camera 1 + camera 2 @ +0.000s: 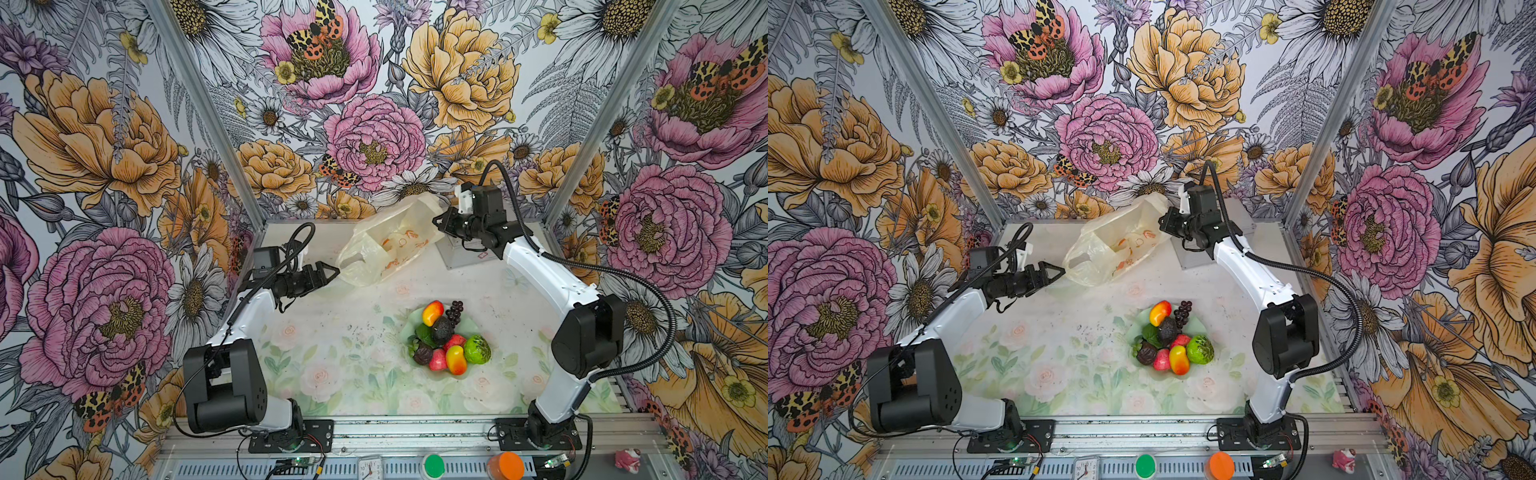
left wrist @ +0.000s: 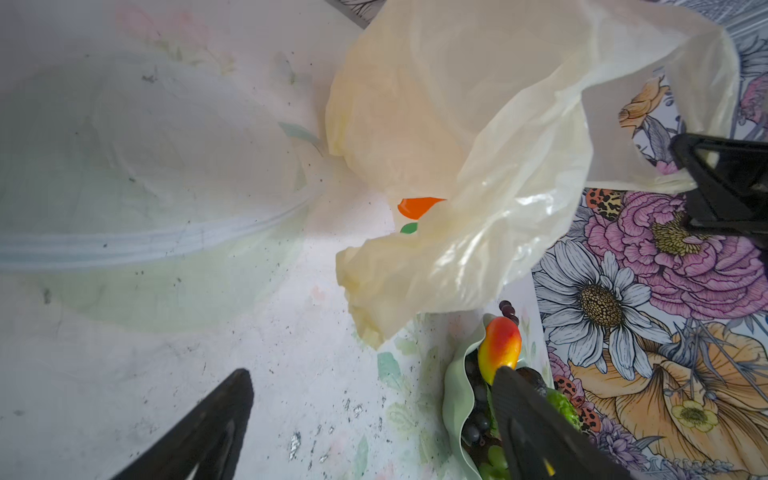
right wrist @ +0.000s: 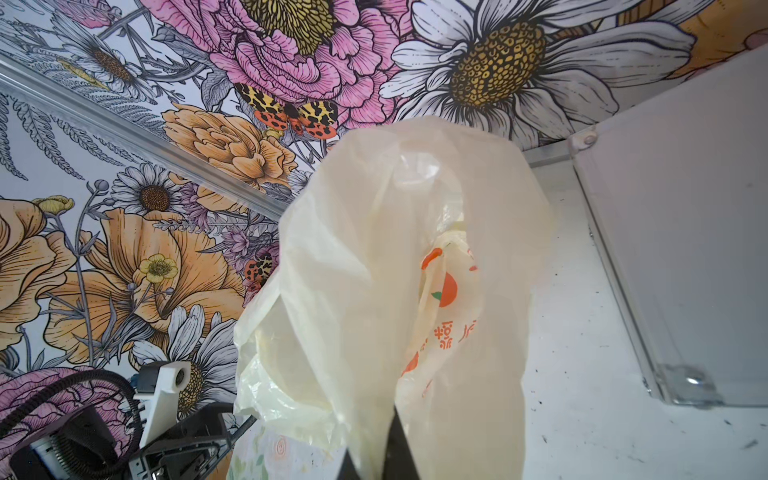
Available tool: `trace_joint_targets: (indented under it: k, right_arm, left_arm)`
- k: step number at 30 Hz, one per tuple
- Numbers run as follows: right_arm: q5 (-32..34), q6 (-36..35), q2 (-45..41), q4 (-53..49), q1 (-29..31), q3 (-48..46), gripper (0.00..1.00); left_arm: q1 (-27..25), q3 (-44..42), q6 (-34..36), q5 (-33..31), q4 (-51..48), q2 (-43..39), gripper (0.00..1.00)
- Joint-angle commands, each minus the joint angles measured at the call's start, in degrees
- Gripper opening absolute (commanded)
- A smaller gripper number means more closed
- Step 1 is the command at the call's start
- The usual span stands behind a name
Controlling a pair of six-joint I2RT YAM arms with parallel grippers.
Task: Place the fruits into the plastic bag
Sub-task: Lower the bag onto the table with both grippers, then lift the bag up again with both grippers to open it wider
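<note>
At the right tool (image 1: 437, 220): jaws pinched shut on a fold of the plastic bag (image 1: 386, 245), holding that end above the tabletop (image 1: 332, 332). In the right wrist view the film runs down between the dark fingers (image 3: 401, 453).
The plastic bag: thin, translucent and cream-white, crinkled and glossy, printed with small orange citrus fruits and orange lettering. It slants from the right tool down to the tabletop, and its low end lies just ahead of the left tool.
The left tool (image 1: 331, 272): jaws spread wide with nothing between them. The tips are just beside the bag's low end; whether they touch it I cannot tell.
The fruits (image 1: 446, 336): heaped in a pale green scalloped dish (image 1: 409, 322), well apart from both tools, toward the arms' bases.
The heap: two yellow-red mangoes (image 1: 432, 312), purple grapes (image 1: 456, 309), a dark avocado (image 1: 441, 330), red apples (image 1: 454, 341), a bumpy green fruit (image 1: 477, 350), a brown fruit (image 1: 423, 355) and a green leaf (image 1: 424, 334).
The metal case (image 1: 461, 255): silver, lying under the right tool's arm.
</note>
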Motion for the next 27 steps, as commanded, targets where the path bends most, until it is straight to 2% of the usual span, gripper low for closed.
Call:
trace_joint_targets:
  k: [1, 4, 7, 10, 14, 20, 23, 24, 25, 27]
  right_arm:
    - [-2.45, 0.78, -2.52, 0.57, -0.4, -1.28, 0.0]
    - [-3.49, 0.82, -3.03, 0.42, -0.95, -1.8, 0.0]
    - [-4.56, 0.67, -3.36, 0.32, -1.19, -1.82, 0.0]
    - [-5.24, 0.54, -3.69, 0.3, -1.48, -1.97, 0.0]
    - [-5.86, 0.37, -4.28, 0.25, -2.09, -2.26, 0.0]
    - [-6.94, 0.22, -5.04, 0.24, -3.59, -3.03, 0.0]
    - [-7.46, 0.28, -5.25, 0.28, -4.03, -3.44, 0.0]
    - [-7.57, 0.21, -5.19, 0.31, -4.13, -3.51, 0.0]
    - [-7.65, 0.29, -5.14, 0.32, -4.13, -3.68, 0.0]
    - [-7.83, 0.16, -4.95, 0.32, -4.17, -4.01, 0.0]
  left_arm:
    - [-1.85, -0.8, 7.33, 7.36, 11.85, -0.14, 0.93]
    - [-3.03, -1.36, 12.94, 7.67, 15.67, -0.44, 0.96]
    - [-2.73, 1.65, 13.44, 8.85, 16.36, 2.84, 0.96]
    - [-3.52, 5.74, 14.54, 10.36, 14.44, 6.45, 0.96]
    - [-5.73, 10.78, 21.8, 10.32, 4.63, 10.65, 0.95]
    - [-7.56, 9.57, 24.44, 10.28, 2.78, 13.89, 0.91]
    - [-8.18, 10.37, 24.43, 10.65, 1.44, 15.33, 0.87]
    - [-8.35, 10.43, 24.28, 10.65, 1.27, 15.62, 0.83]
    - [-8.38, 10.53, 23.77, 10.35, 1.26, 15.84, 0.77]
    - [-8.12, 11.11, 22.09, 10.43, 1.11, 16.33, 0.59]
